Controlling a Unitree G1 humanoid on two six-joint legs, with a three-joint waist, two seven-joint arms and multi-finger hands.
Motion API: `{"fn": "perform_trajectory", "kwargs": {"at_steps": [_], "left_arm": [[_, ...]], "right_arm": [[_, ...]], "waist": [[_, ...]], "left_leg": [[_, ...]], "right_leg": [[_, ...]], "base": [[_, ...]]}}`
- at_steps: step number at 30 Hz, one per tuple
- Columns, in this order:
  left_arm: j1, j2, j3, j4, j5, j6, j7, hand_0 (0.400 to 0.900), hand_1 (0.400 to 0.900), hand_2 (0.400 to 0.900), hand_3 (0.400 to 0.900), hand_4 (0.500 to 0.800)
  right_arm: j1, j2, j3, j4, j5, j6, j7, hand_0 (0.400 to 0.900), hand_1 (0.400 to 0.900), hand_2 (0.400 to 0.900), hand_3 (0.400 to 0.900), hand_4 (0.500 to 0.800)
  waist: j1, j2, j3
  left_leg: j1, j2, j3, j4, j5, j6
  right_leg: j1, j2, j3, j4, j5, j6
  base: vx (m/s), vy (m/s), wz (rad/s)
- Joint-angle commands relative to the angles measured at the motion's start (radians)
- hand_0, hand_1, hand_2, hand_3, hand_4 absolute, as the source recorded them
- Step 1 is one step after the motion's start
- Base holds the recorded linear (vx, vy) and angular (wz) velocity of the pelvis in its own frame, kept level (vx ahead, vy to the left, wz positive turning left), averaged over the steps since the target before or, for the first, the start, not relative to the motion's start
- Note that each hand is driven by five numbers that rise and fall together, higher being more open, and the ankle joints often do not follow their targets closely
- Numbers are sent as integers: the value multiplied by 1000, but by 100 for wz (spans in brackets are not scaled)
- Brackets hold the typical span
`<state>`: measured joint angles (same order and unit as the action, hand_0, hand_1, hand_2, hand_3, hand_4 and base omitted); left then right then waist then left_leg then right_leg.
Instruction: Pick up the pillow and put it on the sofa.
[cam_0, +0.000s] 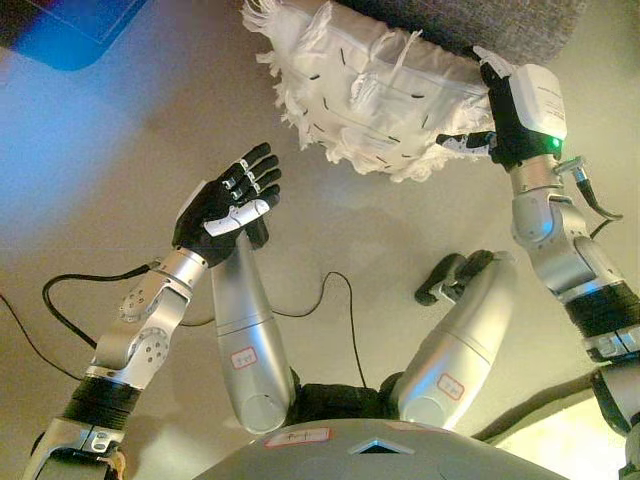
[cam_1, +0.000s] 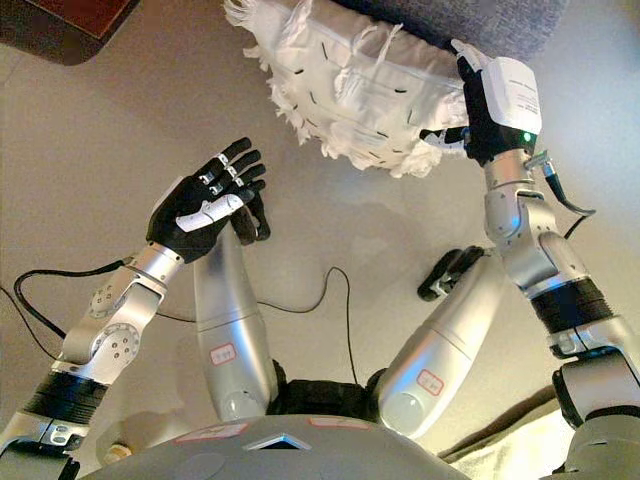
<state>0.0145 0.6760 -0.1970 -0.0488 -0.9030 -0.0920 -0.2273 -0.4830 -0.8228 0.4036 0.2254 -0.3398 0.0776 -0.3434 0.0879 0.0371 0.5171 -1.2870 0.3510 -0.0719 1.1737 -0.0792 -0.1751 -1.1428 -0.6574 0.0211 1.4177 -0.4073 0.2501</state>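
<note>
Flooring of pale beige, smooth and plain, is filling most of both views, running from the left edge to the right under everything else. Next in size, a grey, coarse-woven fabric sofa is showing along the upper edge of the frame, right of centre, with only its lower front part in view. A white, puffy rectangular pillow with a shaggy fringe and small dark stitches is sitting in the upper middle of the frame, its upper edge lying against the sofa's front and its fringed lower edge hanging over the floor; whether it is resting on the sofa cannot be told. The right hand is reaching up at the upper right of the frame and is touching the pillow's right end, its dark fingers lying along the fabric with a white-tipped one poking into the fringe; how firmly they are closing on the cloth cannot be told. The left hand is hovering at centre left of the frame, well apart from the pillow, palm turned inward, fingers spread and relaxed and holding nothing. A dark reddish-brown flat object is showing in the upper left corner of the right eye view.
</note>
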Motion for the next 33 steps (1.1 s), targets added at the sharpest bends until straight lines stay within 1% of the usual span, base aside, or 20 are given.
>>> {"fn": "perform_trajectory", "kwargs": {"at_steps": [1,5,7,10,12,17,21,24,25,26,31,33], "left_arm": [[-41,-1,-16,-66,-39,-89,-22,900,900,900,900,800],[-61,-7,-33,-55,-28,-99,-14,900,900,900,900,800],[-68,-8,-36,-52,-27,-96,-11,900,900,900,900,800],[-84,-15,-50,-46,-23,-99,-3,900,900,900,900,800],[-97,-22,-61,-40,-19,-101,0,900,900,900,900,800],[-103,-37,-68,-43,-19,-89,5,900,900,900,900,800],[-101,-45,-69,-50,-18,-78,8,900,900,900,900,800],[-94,-52,-68,-50,-12,-69,-2,900,900,900,900,800],[-92,-54,-68,-50,-12,-65,0,900,900,900,900,800],[-94,-57,-69,-47,-11,-61,1,900,900,900,900,800],[-89,-61,-70,-58,-8,-34,8,900,900,900,900,800],[-86,-65,-69,-61,-2,-27,15,900,900,900,900,800]], "right_arm": [[-137,-14,-35,62,-57,-20,-37,900,900,900,900,800],[-220,-2,19,170,-45,12,-21,900,900,900,900,800],[-257,2,43,218,-20,27,-8,900,900,900,900,800],[-345,8,106,322,8,62,-3,900,900,900,900,800],[-400,17,143,378,6,80,17,900,900,900,900,800],[-478,35,192,432,22,128,73,900,900,900,900,800],[-507,52,212,443,31,192,143,900,900,900,900,800],[-523,69,218,457,61,228,179,900,900,900,900,800],[-527,78,216,462,70,241,192,825,825,825,825,755],[-530,87,215,465,80,253,197,400,400,400,400,500],[-521,112,193,461,85,284,227,400,400,400,400,500],[-510,122,180,454,77,290,220,400,400,400,400,500]], "waist": [[36,26,-36],[52,34,-38],[61,38,-38],[80,49,-32],[90,56,-27],[105,65,-17],[113,67,-10],[119,69,-6],[121,71,-3],[121,71,-2],[123,72,3],[122,71,3]], "left_leg": [[90,81,-120,163,-288,-46],[61,59,-144,234,-314,-42],[54,51,-152,255,-323,-40],[37,28,-161,300,-340,-33],[25,12,-163,323,-350,-25],[3,-16,-165,360,-360,-12],[-8,-25,-168,381,-360,-7],[-9,-28,-169,395,-362,-5],[-6,-27,-169,398,-361,-5],[-5,-26,-171,401,-361,-7],[7,-15,-173,405,-355,-9],[16,-12,-168,394,-349,-9]], "right_leg": [[-125,15,46,14,45,-36],[-155,13,64,87,8,-53],[-164,12,71,112,-4,-60],[-183,18,81,164,-25,-74],[-195,23,85,186,-32,-82],[-218,34,93,216,-29,-95],[-226,37,101,233,-27,-100],[-224,36,108,245,-26,-102],[-222,36,112,250,-25,-103],[-217,34,115,251,-25,-103],[-196,27,119,246,-14,-104],[-183,24,114,229,-4,-101]], "base": [[10,-6,13],[9,-16,15],[15,-25,14],[4,-23,13],[-1,-9,9],[2,0,2],[5,5,-1],[41,15,-3],[41,21,-4],[47,25,-4],[33,14,-1],[0,0,0]]}}
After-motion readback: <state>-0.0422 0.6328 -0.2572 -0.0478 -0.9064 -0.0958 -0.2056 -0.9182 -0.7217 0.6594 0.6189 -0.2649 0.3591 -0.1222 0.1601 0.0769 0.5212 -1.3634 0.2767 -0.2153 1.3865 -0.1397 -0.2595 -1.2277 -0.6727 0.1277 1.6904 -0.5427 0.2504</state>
